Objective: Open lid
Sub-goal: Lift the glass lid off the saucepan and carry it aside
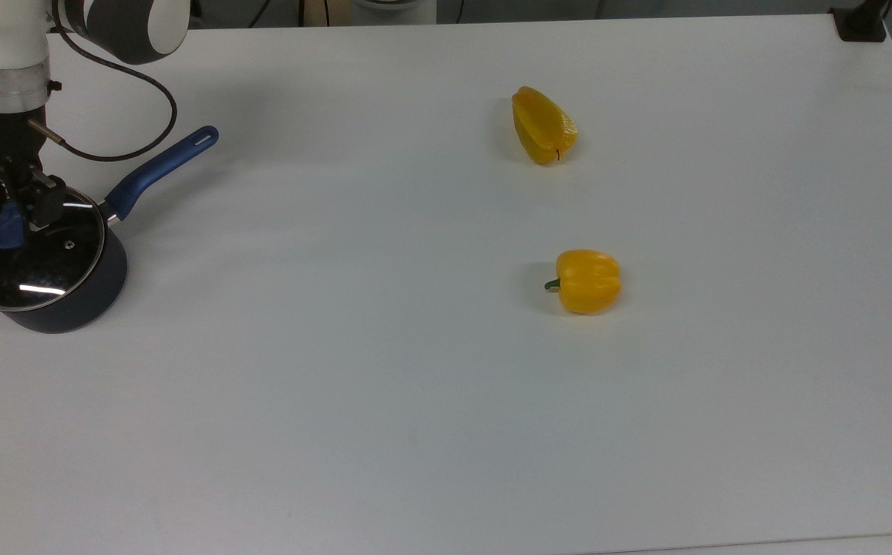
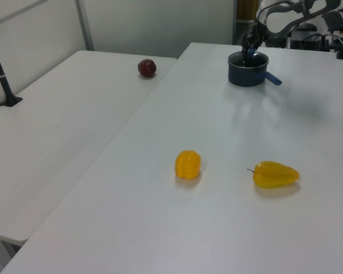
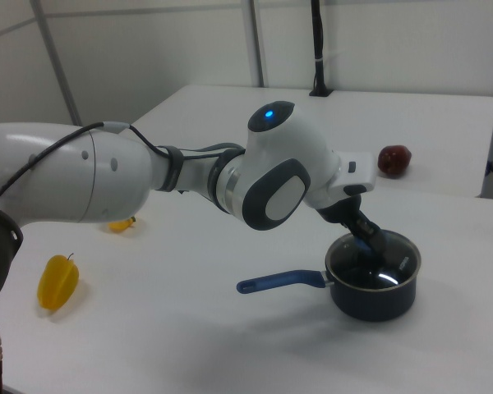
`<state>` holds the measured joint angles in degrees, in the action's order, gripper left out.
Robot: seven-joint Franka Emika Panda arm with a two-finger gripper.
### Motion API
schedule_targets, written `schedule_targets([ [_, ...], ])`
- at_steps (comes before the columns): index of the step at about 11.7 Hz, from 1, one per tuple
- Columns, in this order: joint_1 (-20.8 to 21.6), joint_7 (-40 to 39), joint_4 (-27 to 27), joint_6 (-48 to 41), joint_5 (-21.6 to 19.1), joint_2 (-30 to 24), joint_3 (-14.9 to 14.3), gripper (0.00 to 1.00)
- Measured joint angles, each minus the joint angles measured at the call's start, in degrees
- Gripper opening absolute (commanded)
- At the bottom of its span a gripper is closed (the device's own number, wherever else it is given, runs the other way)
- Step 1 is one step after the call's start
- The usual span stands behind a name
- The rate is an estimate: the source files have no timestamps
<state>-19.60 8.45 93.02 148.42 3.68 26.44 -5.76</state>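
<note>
- Now I count one saucepan point(image 1: 68, 297), its lid point(image 1: 37, 266) on.
- My gripper point(image 1: 15, 212) pinches the lid's blue knob point(image 1: 3, 230).
- Two yellow peppers point(image 1: 542, 126) point(image 1: 586, 280), one red fruit point(image 2: 147, 68).
</note>
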Motion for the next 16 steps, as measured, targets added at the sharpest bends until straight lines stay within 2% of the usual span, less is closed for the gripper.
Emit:
schedule_targets([
  [7, 1.14, 0.03, 0.19, -0.17, -0.01, -3.44, 0.16, 0.31],
  [10, 7.26, 3.49, 1.24, -7.44, -0.01, -7.53, 0.52, 0.31],
  [12, 13.33, 4.41, 4.75, -9.03, 0.00, -10.12, 0.71, 0.31],
  [16, 22.97, 4.84, 9.54, -9.04, 0.01, -10.22, 0.87, 0.31],
])
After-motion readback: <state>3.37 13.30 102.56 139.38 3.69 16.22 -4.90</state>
